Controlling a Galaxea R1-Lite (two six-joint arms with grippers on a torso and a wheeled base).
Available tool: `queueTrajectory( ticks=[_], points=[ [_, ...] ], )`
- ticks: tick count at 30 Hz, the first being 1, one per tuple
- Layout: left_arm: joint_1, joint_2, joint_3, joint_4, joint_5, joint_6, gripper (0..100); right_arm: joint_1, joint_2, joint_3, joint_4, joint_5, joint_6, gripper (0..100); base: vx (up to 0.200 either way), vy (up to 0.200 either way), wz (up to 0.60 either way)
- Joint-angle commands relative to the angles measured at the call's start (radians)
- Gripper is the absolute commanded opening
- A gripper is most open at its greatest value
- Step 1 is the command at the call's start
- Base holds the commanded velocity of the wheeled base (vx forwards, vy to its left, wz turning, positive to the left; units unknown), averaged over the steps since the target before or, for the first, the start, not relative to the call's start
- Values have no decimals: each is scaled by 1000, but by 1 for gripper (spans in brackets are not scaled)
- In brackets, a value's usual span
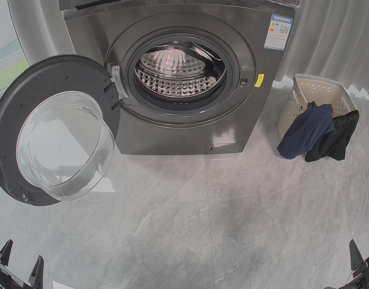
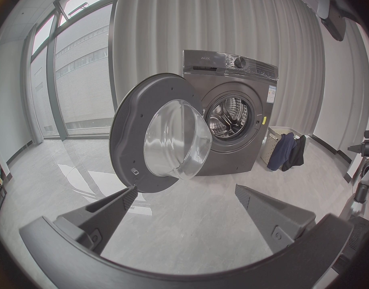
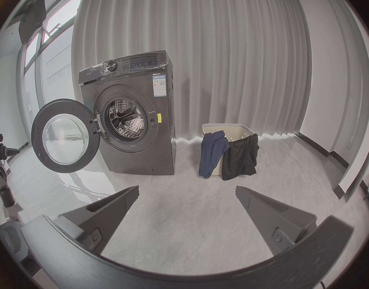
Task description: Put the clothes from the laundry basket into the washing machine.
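Note:
A grey front-loading washing machine [image 1: 172, 117] stands ahead with its round door [image 1: 52, 133] swung wide to the left and the steel drum [image 1: 178, 71] bare inside. To its right a beige laundry basket [image 1: 313, 91] sits on the floor; a navy garment [image 1: 307, 131] and a black garment [image 1: 335, 137] hang over its front rim. My left gripper [image 1: 20, 255] is low at the near left, open with nothing between its fingers. My right gripper [image 1: 365, 243] is low at the near right, also open. Both are far from the basket.
Grey tiled floor [image 1: 208, 221] stretches between me and the machine. Pale curtains [image 3: 240, 61] hang behind the machine and basket. A large window [image 2: 80, 69] lies to the left. The open door juts out into the left floor area.

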Motion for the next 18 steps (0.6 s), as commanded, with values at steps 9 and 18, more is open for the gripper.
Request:
queueTrajectory(
  ticks=[9,18],
  points=[
    [0,-12,16,0,1,-24,100,4,-11,18,-1,0,-5,100,0,0,0],
    [0,-12,16,1,-5,-5,100,1,-11,18,-1,2,-8,100,0,0,0]
  ],
)
